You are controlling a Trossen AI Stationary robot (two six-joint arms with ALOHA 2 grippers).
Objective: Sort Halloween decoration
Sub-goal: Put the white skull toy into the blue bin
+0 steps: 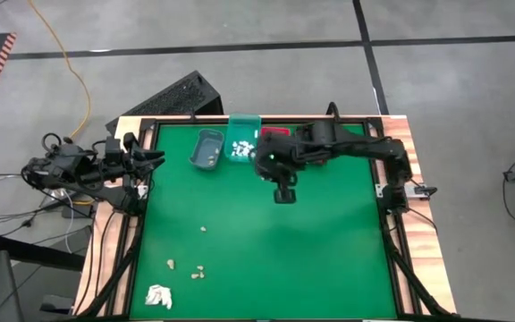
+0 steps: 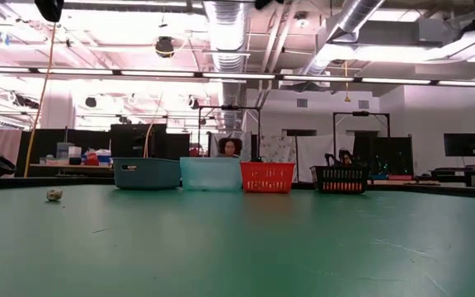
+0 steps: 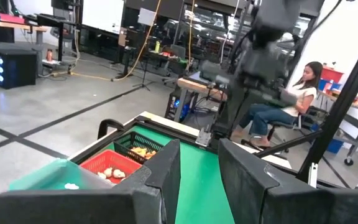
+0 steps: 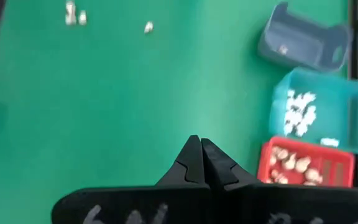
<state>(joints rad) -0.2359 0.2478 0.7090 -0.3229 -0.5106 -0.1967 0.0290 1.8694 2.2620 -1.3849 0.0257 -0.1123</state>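
A few tan Halloween decoration pieces lie loose on the green mat (image 1: pixel 266 259) at the near left: one (image 1: pixel 203 229), another (image 1: pixel 171 264) and a small cluster (image 1: pixel 199 271). The low view shows one piece (image 2: pixel 54 195). More pieces fill the teal bin (image 4: pixel 300 112) and the red bin (image 4: pixel 291 163). My right gripper (image 1: pixel 282 192) hangs shut over the mat's middle, just short of the bins, and nothing shows between its fingertips (image 4: pixel 201 155). My left gripper (image 1: pixel 146 159) waits by the table's far left corner, and its fingers (image 3: pixel 166 171) stand open around nothing.
Several bins stand in a row along the far edge: grey (image 1: pixel 207 149), teal (image 1: pixel 242 143), red (image 1: pixel 274 132) and black (image 2: pixel 339 178). The right arm covers the black one from above. A white papery wad (image 1: pixel 158 295) lies at the near left corner. A person (image 3: pixel 291 106) sits beyond the table.
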